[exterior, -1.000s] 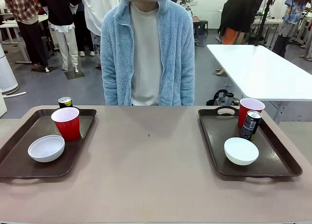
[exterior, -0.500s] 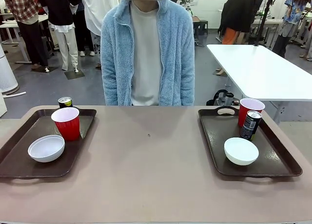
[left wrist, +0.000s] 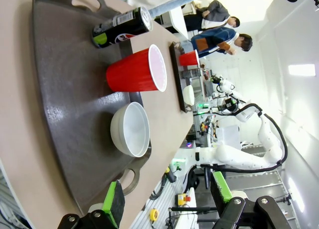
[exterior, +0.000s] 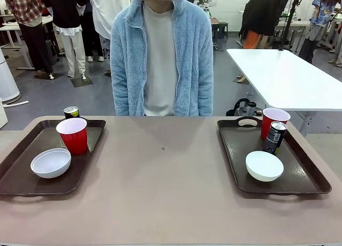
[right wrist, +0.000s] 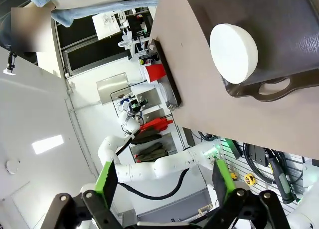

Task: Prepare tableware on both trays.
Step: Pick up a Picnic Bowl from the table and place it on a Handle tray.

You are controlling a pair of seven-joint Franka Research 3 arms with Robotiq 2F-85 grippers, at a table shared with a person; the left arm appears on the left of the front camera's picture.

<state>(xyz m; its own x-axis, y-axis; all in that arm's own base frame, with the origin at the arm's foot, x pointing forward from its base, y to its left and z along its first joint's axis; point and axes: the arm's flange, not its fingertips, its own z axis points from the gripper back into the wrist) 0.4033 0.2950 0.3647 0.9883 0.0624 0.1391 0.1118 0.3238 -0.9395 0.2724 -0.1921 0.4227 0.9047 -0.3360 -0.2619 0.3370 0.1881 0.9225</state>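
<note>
Front view: a tan counter [exterior: 165, 198] carries two dark brown trays, well apart, one at each side. On the left tray [exterior: 21, 176], nearest the camera, sits a small white bowl [exterior: 51, 162]. Behind the bowl stands a red cup [exterior: 72, 135] with a white inside, upright, and just behind the cup a dark drink can [exterior: 71, 112] at the tray's far edge. On the right tray [exterior: 299, 176], a second white bowl [exterior: 264, 166] sits nearest. Behind it stands a dark Pepsi-marked can [exterior: 274, 137], and just behind that can a second red cup [exterior: 273, 121] near the far cut-out handle. Across the counter stands a person in a fluffy light blue jacket [exterior: 162, 59] over a white top.

Left wrist view, rolled sideways: the left pincer [left wrist: 167, 196] has its green-padded fingers spread wide with nothing between them, held off the near end of the left tray, with bowl, cup and can beyond.

Right wrist view: the right pincer [right wrist: 164, 181] is likewise spread wide and holds nothing, off the counter's edge, with the right tray's bowl beyond.
</note>
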